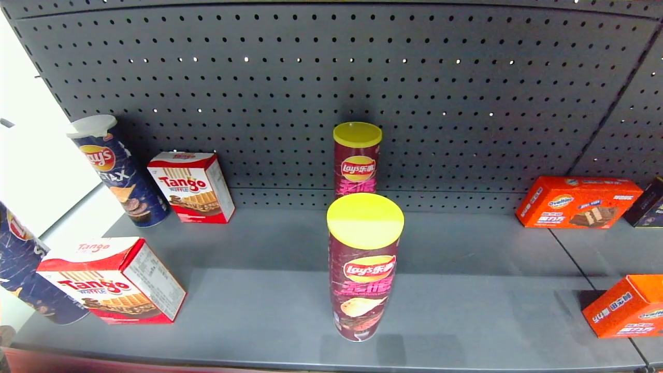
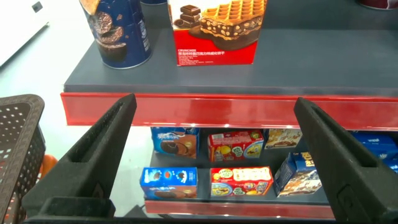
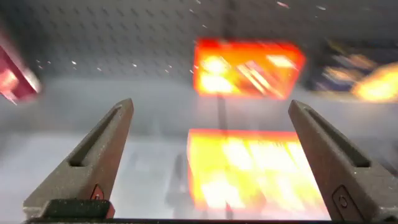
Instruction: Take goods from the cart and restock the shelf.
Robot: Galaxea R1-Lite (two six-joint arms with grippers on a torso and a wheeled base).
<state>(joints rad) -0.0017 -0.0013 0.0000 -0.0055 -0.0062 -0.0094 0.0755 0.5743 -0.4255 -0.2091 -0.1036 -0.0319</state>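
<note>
Centrally, the front maroon can stands upright on the shelf, with its yellow lid fitted, near the front edge. The rear maroon can stands upright in line behind it, at the pegboard back panel.

To the robot's left, the rear blue can, which has a white lid, stands at the back panel. The rear wafer box is just beside it. Nearer the front edge, the front blue can and the front wafer box stand close together; whether they touch cannot be determined.

To the robot's right, the rear orange box lies at the back panel, with a dark box just beside it. The front orange box sits near the front edge.

The left gripper is held in front of the shelf's red front strip. Its fingers are spread wide and nothing is between them. Below the strip, small boxes are packed on the lower shelves. A dark lattice basket stands beside the shelving, lower than the red strip.

The right gripper is positioned above the shelf surface and faces the two orange boxes, which appear blurred in its wrist view. Its fingers are likewise spread wide and hold nothing.
</note>
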